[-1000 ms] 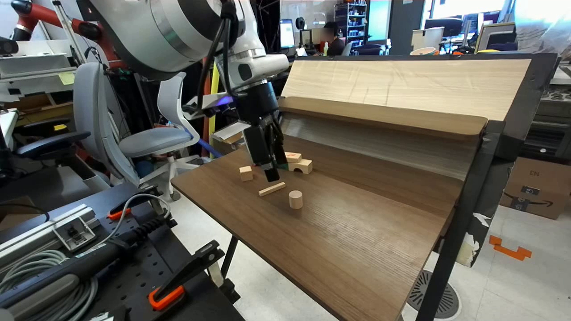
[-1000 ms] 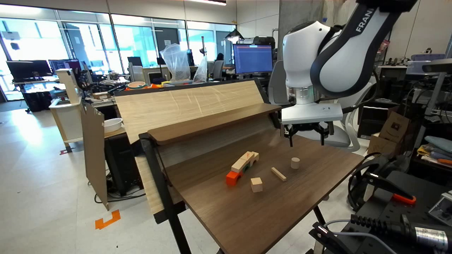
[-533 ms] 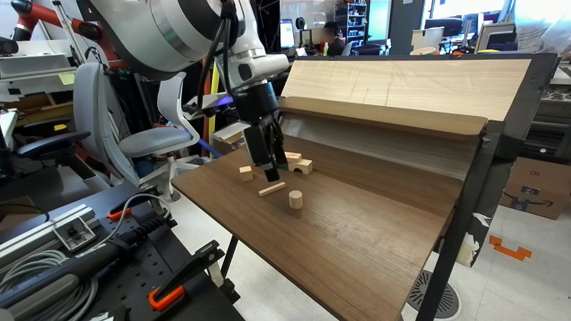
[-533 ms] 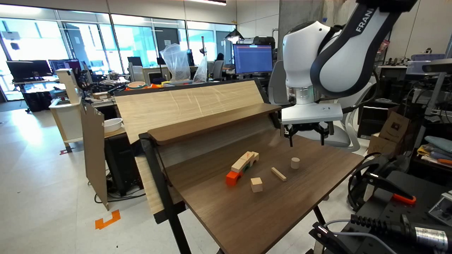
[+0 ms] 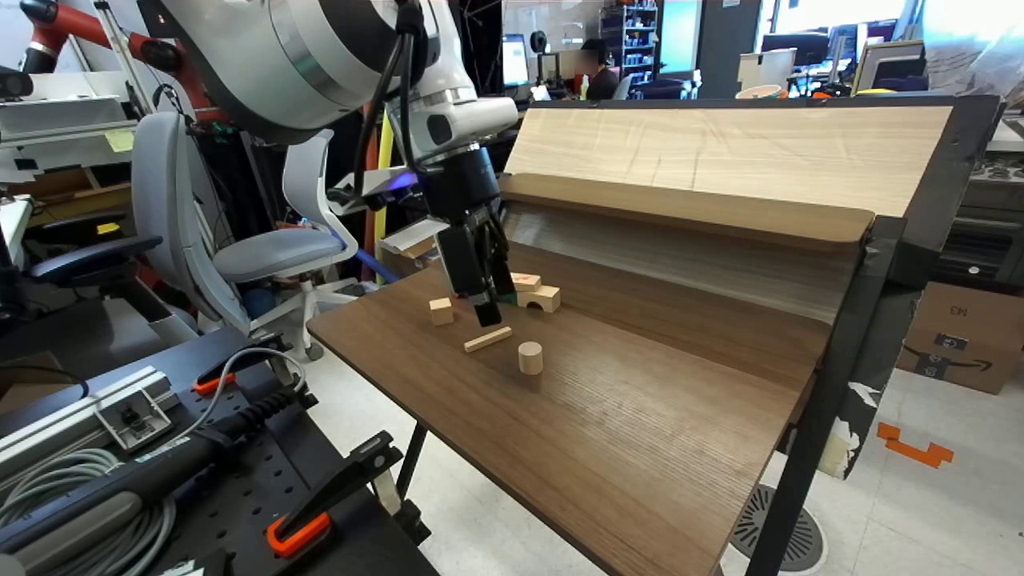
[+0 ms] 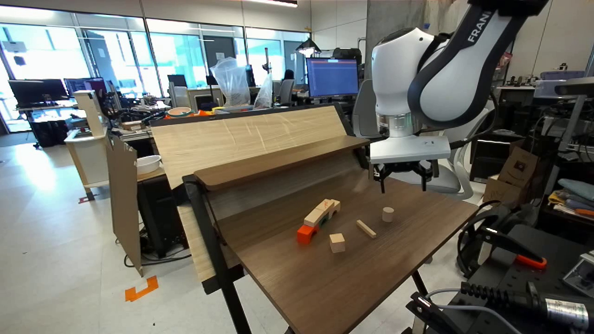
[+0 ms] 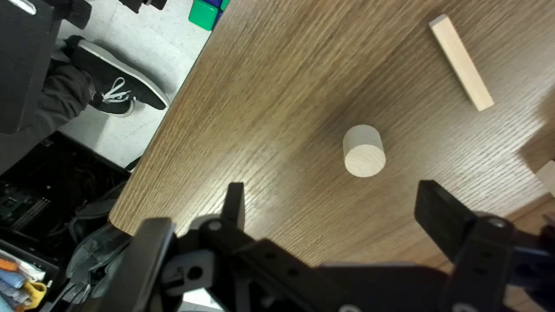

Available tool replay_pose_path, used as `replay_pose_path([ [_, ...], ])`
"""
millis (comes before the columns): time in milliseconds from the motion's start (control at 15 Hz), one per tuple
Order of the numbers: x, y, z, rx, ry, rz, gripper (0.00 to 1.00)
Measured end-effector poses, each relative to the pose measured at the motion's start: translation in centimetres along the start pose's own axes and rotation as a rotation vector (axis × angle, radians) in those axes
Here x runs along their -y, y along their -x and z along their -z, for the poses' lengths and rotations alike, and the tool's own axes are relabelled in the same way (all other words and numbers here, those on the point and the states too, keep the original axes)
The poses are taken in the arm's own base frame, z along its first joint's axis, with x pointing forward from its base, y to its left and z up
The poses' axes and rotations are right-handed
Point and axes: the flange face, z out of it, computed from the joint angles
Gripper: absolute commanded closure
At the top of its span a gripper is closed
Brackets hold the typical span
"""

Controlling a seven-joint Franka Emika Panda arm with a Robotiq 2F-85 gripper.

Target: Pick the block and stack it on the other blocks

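Well apart from block [image 6: 337, 243], with spread, empty pincer [image 6: 403, 190].
To reach it, probably a move past cylinder [image 6: 388, 214], then past strip [image 6: 366, 229], to beyond both.

White rounded arm [image 6: 448, 90], black trim [image 6: 478, 27] (lettered FRAN in white), black cables [image 5: 407, 104], black gripper [image 7: 331, 188] with round screws [image 7: 496, 222]

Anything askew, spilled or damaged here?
No spill visible; the cube block sits flat. Odd: scratch-like pale streaks on the slanted panel, in both exterior views; and, in the wrist view, a shoe past the edge of the tabletop, perhaps too close to the workspace.
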Motion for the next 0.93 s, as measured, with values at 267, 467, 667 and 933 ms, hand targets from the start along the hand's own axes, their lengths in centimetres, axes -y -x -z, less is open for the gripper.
replay_pose_path([
  [267, 1.0, 0.0, 0.1, -0.04, -0.092, -0.039, 0.0],
  [467, 2.7, 1.2, -0.1, -0.054, -0.199, -0.072, 0.0],
  [667, 4.2, 3.3, -0.9, -0.039, -0.256, -0.07, 0.0],
  [933, 5.6, 6.1, -2.2, -0.011, -0.284, -0.049, 0.0],
])
